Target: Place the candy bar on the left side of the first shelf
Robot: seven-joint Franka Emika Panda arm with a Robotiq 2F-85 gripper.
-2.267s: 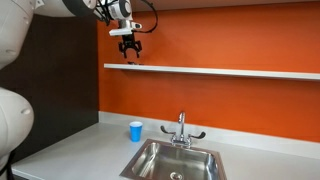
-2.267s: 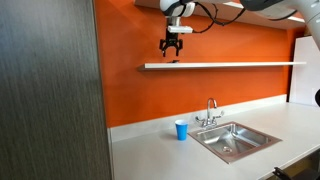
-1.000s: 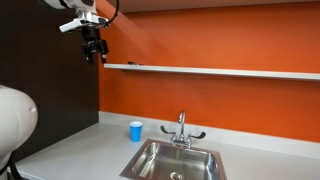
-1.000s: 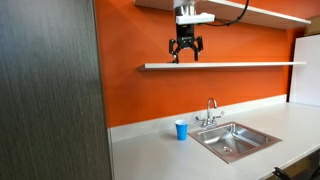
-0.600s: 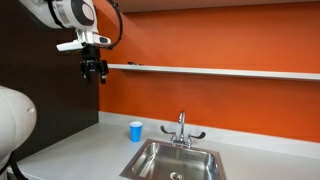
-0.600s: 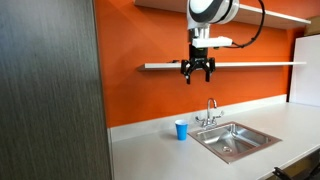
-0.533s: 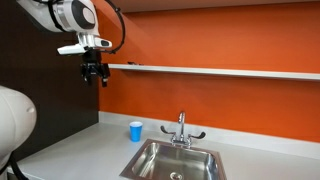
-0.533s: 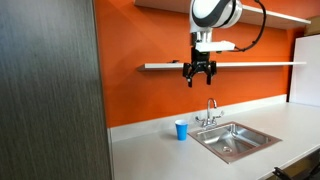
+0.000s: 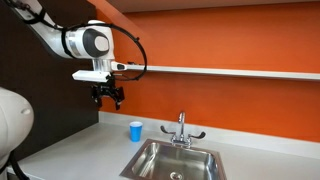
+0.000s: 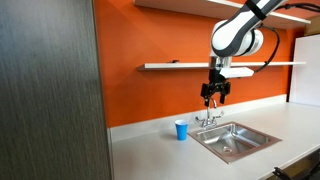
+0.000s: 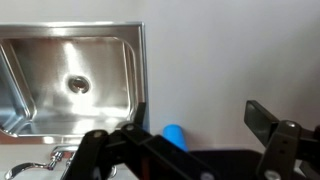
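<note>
The candy bar (image 10: 172, 62) lies as a small dark shape on the left end of the first shelf (image 10: 250, 66), a thin white ledge across the orange wall. The shelf also shows in an exterior view (image 9: 230, 72); there I cannot make out the bar behind the arm's cable. My gripper (image 9: 108, 99) (image 10: 210, 100) hangs below the shelf, above the counter, open and empty. In the wrist view its fingers (image 11: 200, 120) are spread wide, with the counter and the blue cup (image 11: 175, 135) below.
The small blue cup (image 9: 135, 131) (image 10: 181, 130) stands on the pale countertop (image 9: 90, 150) beside the steel sink (image 9: 175, 160) (image 10: 235, 140) (image 11: 70, 85) with its faucet (image 9: 181, 128). A dark panel (image 10: 50, 90) borders the counter. A higher shelf (image 10: 190, 6) runs above.
My gripper has moved down and away from the shelf's left end to below shelf height over the counter. The candy bar stays on the shelf.
</note>
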